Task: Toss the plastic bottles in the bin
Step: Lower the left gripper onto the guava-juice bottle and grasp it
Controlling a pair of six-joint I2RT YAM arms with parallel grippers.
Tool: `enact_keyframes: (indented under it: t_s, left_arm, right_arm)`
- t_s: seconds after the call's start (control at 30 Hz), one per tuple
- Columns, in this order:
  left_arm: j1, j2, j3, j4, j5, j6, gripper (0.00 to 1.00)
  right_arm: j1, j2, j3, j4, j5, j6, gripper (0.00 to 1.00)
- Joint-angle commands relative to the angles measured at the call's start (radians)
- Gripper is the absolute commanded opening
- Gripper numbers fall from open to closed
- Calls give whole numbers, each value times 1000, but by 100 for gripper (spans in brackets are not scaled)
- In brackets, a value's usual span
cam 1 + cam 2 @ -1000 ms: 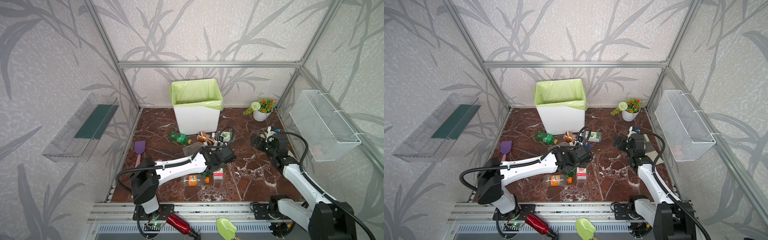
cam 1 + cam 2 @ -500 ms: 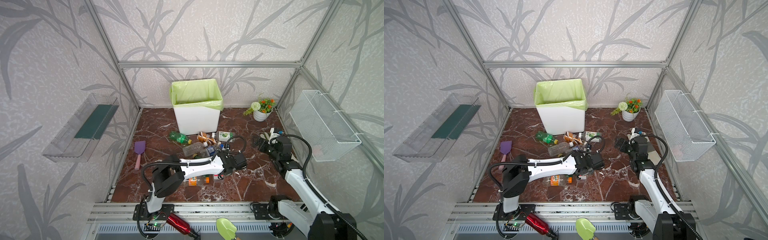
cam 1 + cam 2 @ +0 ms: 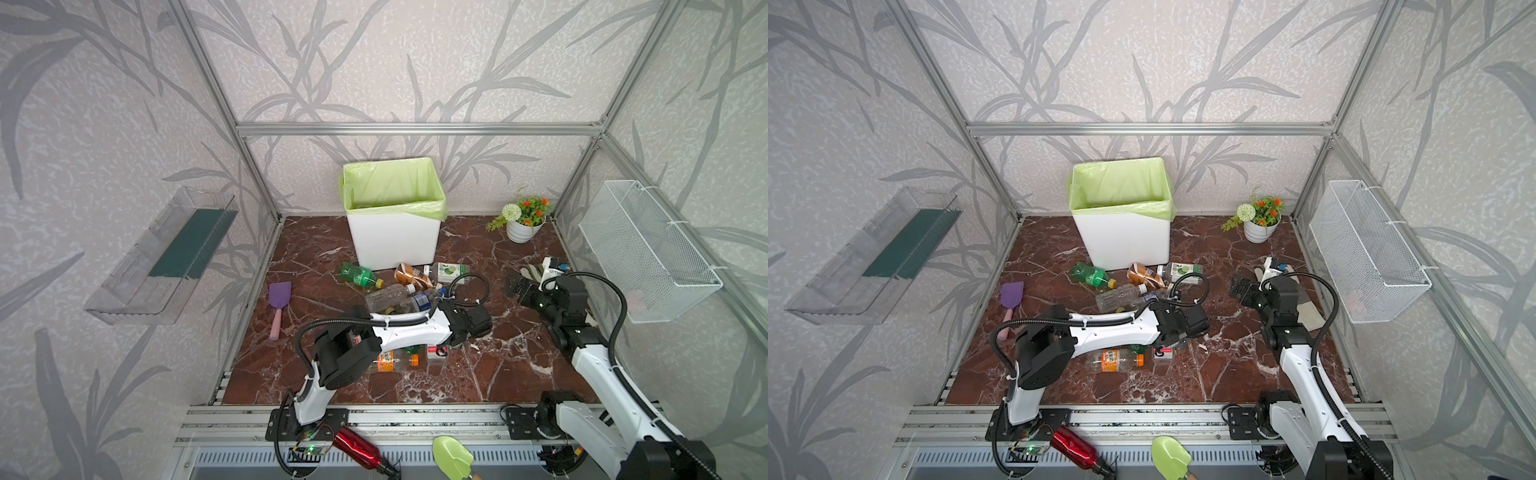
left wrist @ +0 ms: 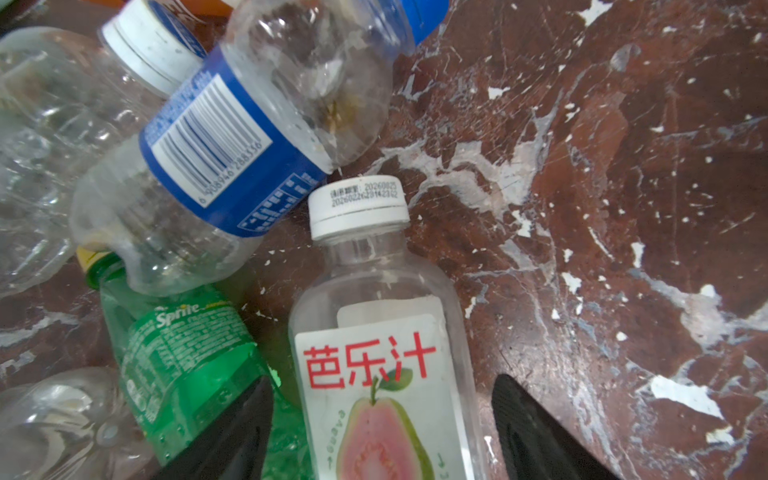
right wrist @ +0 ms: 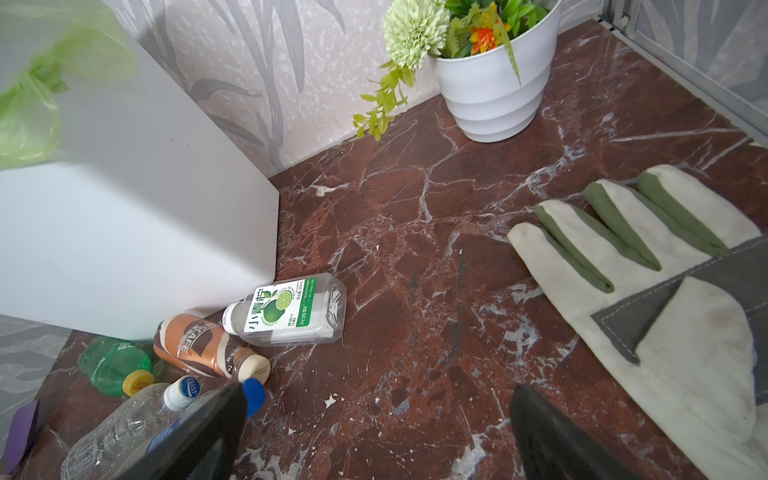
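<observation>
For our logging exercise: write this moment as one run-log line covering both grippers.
left gripper: open, astride guava juice bottle | right gripper: open, empty | bin: upright, other bottles lying before it

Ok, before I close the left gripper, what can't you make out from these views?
- White rectangular bin with green liner: its contents, hidden behind its own front rim in both top views.
- Clear guava-label plastic bottle: base cut off by the left wrist view's edge.
- Green plastic Sprite bottle: nearly all covered by the left arm in both top views.

Small plastic bottles (image 3: 359, 275) lying scattered, white green-lined bin (image 3: 395, 243) upright behind them
</observation>
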Motion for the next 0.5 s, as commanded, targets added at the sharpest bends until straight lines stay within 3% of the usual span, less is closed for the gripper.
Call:
enact_keyframes:
  t_s: [0.0, 0.17, 0.47]
  left_arm:
    - [33, 20, -26, 36, 49, -6, 82]
    - [60, -3, -90, 137, 108, 25, 79]
    - [61, 73, -15, 118, 164, 95, 73]
  right_arm:
    - [-4, -37, -10, -28, 9, -22, 99]
    - [-7, -62, -19, -39, 19, -32, 99]
    - [-9, -78, -8, -66, 28, -52, 99]
